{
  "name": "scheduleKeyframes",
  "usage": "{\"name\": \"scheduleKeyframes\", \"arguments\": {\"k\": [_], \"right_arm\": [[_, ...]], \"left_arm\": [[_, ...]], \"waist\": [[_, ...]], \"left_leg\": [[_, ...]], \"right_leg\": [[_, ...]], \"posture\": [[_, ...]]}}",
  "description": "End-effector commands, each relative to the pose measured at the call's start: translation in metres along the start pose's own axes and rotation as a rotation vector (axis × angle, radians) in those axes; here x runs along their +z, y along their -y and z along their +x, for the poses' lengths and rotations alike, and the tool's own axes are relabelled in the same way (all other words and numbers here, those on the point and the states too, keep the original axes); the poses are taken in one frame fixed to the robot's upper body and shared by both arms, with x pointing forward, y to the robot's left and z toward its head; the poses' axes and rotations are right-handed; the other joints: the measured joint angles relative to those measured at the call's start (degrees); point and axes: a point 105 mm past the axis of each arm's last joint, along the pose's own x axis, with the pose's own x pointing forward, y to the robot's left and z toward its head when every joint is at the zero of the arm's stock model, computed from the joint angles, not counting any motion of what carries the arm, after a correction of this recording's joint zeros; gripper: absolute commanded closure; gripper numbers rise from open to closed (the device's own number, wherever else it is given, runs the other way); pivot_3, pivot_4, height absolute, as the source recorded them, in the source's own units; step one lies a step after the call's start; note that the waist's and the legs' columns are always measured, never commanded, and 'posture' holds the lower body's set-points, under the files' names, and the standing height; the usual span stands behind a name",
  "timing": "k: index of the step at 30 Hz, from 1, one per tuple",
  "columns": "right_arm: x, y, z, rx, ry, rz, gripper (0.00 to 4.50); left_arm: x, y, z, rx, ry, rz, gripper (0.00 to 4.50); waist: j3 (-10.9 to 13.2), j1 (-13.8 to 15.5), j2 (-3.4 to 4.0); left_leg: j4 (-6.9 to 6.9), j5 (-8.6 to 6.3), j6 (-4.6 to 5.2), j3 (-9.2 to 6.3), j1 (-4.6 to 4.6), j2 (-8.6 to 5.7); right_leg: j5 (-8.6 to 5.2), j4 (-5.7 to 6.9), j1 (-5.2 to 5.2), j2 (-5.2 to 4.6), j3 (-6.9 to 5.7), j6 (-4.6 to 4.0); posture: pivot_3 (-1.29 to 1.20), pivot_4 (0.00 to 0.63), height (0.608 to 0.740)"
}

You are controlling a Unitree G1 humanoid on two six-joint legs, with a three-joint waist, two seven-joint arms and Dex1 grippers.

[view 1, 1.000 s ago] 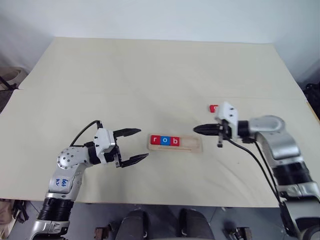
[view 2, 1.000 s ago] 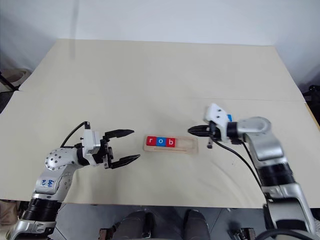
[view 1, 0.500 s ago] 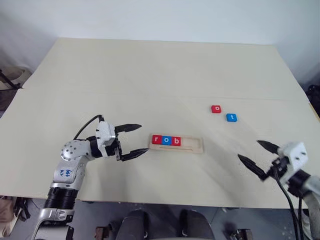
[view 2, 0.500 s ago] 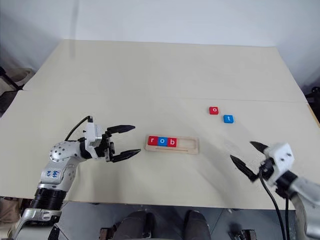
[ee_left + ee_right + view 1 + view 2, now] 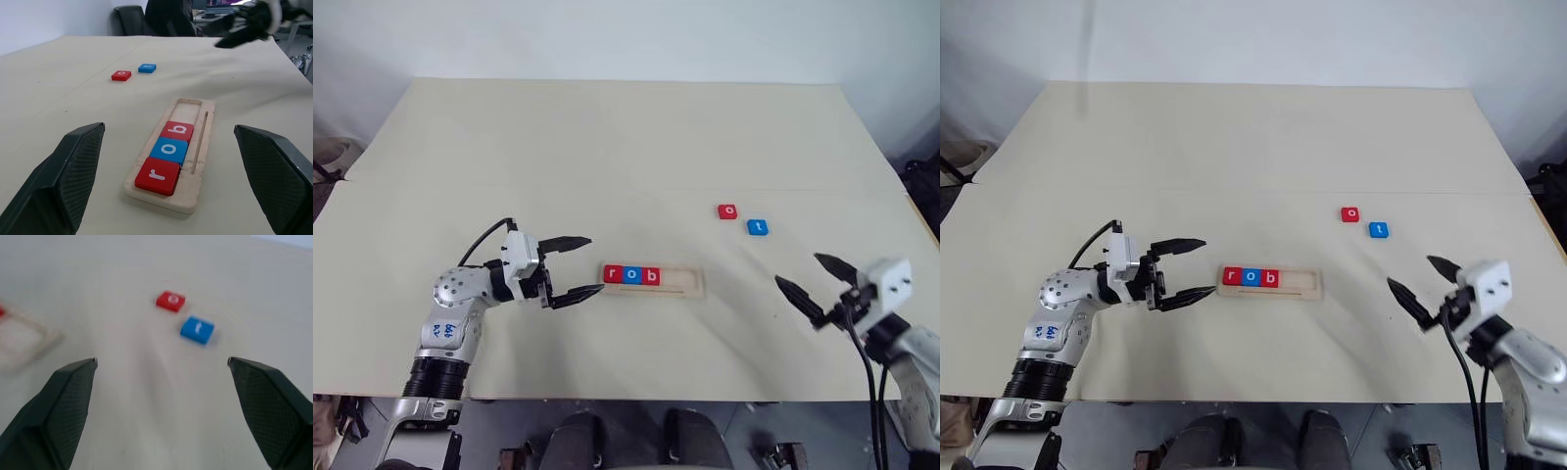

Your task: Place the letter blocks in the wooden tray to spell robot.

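STEP: red o block [image 5: 727, 211] to be fetched | POSITION: loose on worktop beside blue t block [image 5: 758, 227], ahead of right gripper [image 5: 815, 285], the nearer arm | JAWS: both spread wide, nothing held | wooden tray [image 5: 689, 285]: r-o-b seated, long axis pointing away from left gripper [image 5: 578, 266]

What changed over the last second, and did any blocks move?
The right gripper pulled back from the right end of the wooden tray toward the table's right edge and went from shut to open, with nothing in it. The left gripper stayed open beside the tray's left end. The r, o and b blocks stayed in the tray. The red o block and blue t block lie loose on the table.
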Motion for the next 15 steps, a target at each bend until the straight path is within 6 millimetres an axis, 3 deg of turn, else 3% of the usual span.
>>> {"name": "scheduleKeyframes", "arguments": {"k": [1, 9, 15], "right_arm": [[-0.001, 0.01, 0.021, -0.041, -0.094, 0.036, 0.02], [0.027, 0.011, 0.106, -0.082, -0.144, 0.11, 0.02], [0.029, 0.014, 0.135, -0.146, -0.227, 0.111, 0.02]], "left_arm": [[0.008, 0.0, 0.0, 0.01, 0.013, 0.046, 0.0], [0.009, 0.007, 0.002, 0.037, 0.02, 0.052, 0.0], [0.01, 0.01, -0.002, 0.059, 0.01, 0.053, 0.0]], "waist": [[0.0, 0.0, 0.0], [0.0, -0.2, 0.01], [0.0, 0.0, 0.01]], "left_leg": [[0.01, 0.0, 0.0, 0.0, -0.01, 0.0], [0.02, 0.01, 0.0, -0.01, -0.06, -0.01], [0.02, 0.02, 0.0, -0.07, -0.15, -0.03]], "right_leg": [[0.0, 0.0, 0.0, -0.01, -0.01, 0.0], [0.0, 0.03, -0.06, -0.04, -0.05, 0.0], [0.0, 0.06, -0.09, -0.11, -0.09, 0.0]], "posture": [[0.0, 0.15, 0.74], [0.0, 0.15, 0.74], [0.0, 0.15, 0.74]]}}
